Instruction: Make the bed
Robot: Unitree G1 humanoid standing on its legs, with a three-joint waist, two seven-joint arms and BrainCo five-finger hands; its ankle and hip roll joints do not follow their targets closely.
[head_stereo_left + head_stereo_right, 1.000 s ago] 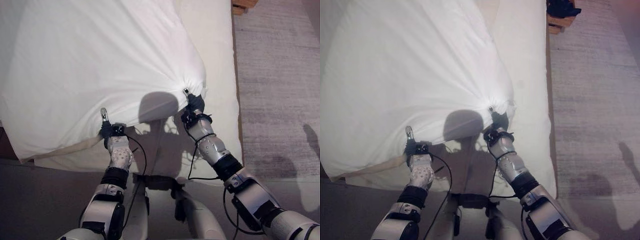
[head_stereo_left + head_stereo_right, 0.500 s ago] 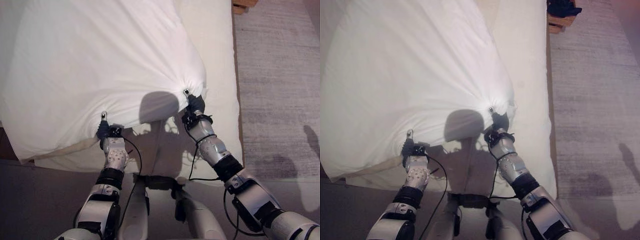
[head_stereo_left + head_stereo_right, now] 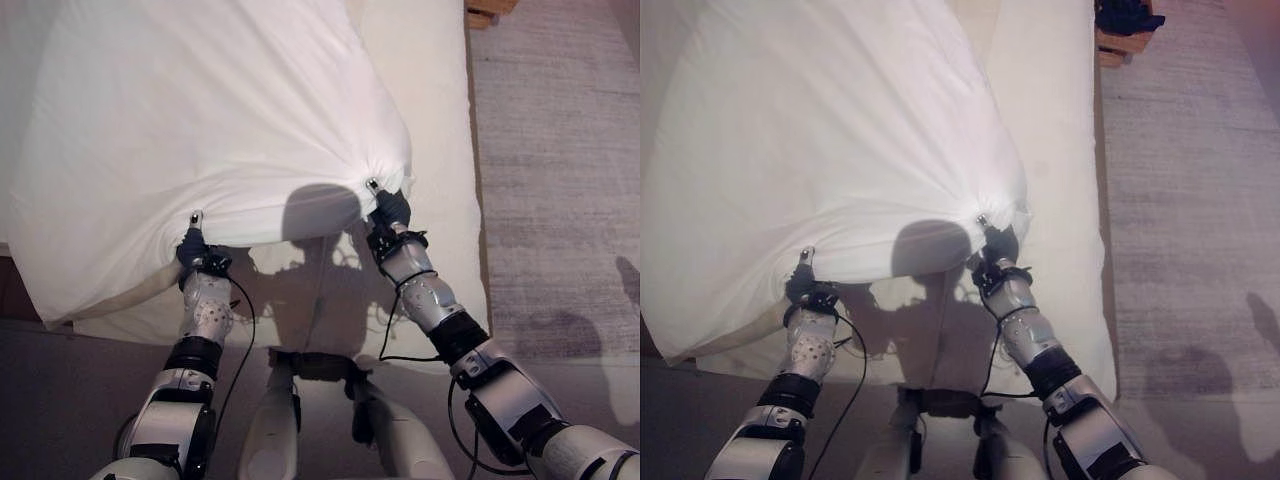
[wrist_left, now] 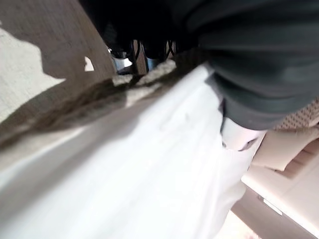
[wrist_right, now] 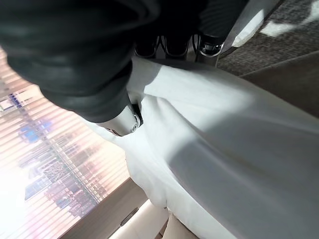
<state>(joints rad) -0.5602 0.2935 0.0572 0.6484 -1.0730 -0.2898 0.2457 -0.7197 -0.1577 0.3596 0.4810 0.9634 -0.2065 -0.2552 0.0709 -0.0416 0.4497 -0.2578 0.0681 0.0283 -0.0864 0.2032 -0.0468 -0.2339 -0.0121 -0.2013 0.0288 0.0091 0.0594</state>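
Duvet (image 3: 200, 110) hangs lifted off the bed (image 3: 430, 120), its near edge bunched in both fists: left hand (image 3: 192, 248) and right hand (image 3: 388, 212) each clench cloth. Spreading looks unfinished; bare mattress beyond the right hand remains uncovered.

1. Grey carpet (image 3: 560, 180) along the right side of the frame, crossed by faint pale bands.
2. Wooden furniture corner (image 3: 488, 10) at upper right, a dark item (image 3: 1125, 15) resting on it.
3. Window with horizontal blinds (image 5: 45, 199), brightly backlit, in the right wrist view.
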